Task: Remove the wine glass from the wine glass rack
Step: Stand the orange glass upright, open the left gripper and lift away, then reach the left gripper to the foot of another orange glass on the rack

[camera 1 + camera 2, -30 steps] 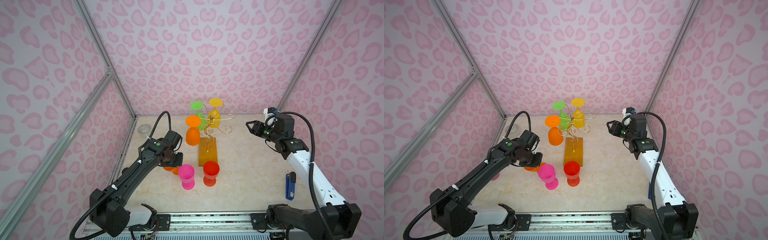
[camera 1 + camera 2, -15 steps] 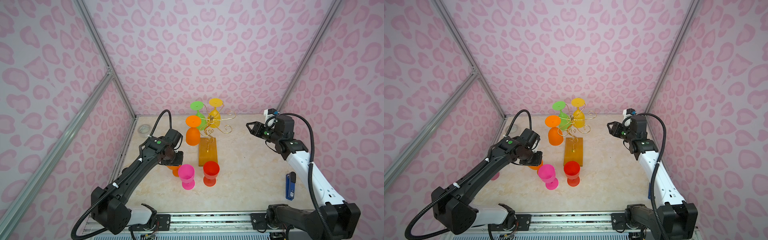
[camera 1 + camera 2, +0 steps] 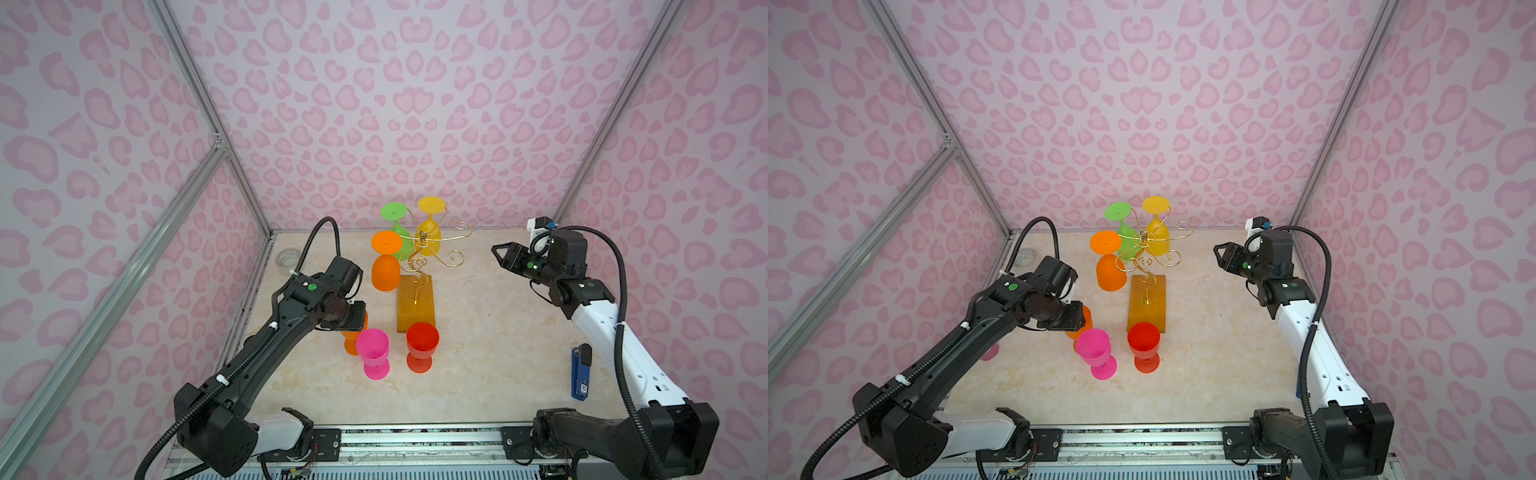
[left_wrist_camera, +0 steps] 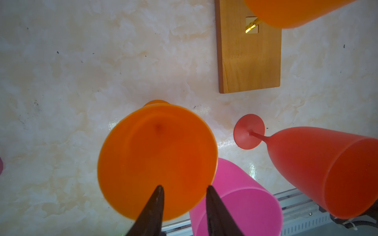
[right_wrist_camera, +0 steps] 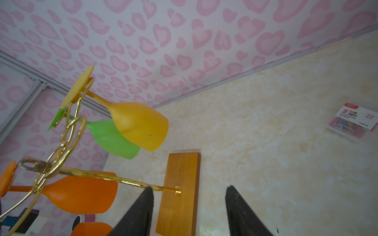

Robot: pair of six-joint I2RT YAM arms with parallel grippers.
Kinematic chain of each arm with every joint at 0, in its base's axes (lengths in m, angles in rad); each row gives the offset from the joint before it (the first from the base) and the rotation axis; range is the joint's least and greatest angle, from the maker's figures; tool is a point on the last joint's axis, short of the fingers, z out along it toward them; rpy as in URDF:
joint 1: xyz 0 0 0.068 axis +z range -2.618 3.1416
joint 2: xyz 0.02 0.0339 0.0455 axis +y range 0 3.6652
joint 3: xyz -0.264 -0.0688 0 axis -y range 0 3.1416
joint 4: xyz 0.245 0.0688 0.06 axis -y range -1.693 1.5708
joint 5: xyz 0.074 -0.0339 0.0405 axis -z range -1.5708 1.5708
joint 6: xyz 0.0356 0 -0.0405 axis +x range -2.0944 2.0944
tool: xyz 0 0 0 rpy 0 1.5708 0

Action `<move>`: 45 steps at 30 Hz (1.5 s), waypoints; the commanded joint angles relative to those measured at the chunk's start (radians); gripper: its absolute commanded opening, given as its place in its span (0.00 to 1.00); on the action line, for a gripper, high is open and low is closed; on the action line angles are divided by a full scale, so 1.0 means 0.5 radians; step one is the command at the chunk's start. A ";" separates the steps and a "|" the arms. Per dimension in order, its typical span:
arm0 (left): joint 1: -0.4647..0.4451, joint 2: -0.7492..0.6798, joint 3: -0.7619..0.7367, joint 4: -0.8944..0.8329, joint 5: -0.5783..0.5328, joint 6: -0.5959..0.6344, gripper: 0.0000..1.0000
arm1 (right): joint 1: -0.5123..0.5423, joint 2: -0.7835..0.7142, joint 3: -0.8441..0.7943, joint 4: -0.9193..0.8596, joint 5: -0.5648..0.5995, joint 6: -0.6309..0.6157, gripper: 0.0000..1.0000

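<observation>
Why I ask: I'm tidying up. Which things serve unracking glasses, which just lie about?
Job: wine glass rack; hanging orange glass, green glass, yellow glass; standing orange glass, pink glass, red glass.
Lying about: tape roll, blue stapler, clip box.

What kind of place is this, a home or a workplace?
Probably a robot test cell, not a home: left arm and right arm mounted at a metal rail, and an aluminium frame with pink patterned walls enclosing the table.
</observation>
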 commanded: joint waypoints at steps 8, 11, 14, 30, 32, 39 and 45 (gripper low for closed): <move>0.002 -0.276 0.169 0.078 0.023 -0.101 0.48 | 0.001 0.025 0.002 0.075 -0.028 0.043 0.57; 0.007 -0.462 0.169 0.298 0.018 -0.206 0.51 | 0.002 0.031 0.001 0.078 -0.027 0.050 0.57; 0.033 -0.645 0.098 0.588 0.073 -0.377 0.59 | 0.005 0.025 -0.015 0.095 -0.029 0.065 0.57; 0.359 -0.332 -0.114 2.055 0.981 -1.294 0.66 | 0.004 -0.040 -0.082 0.123 -0.032 0.084 0.57; 0.361 -0.278 -0.116 2.108 1.013 -1.344 0.65 | 0.001 -0.038 -0.091 0.128 -0.032 0.084 0.57; 0.361 -0.232 -0.122 2.100 1.017 -1.374 0.63 | 0.002 -0.003 -0.091 0.157 -0.048 0.090 0.57; 0.356 -0.207 -0.138 2.064 1.041 -1.382 0.62 | 0.001 0.025 -0.097 0.188 -0.066 0.109 0.57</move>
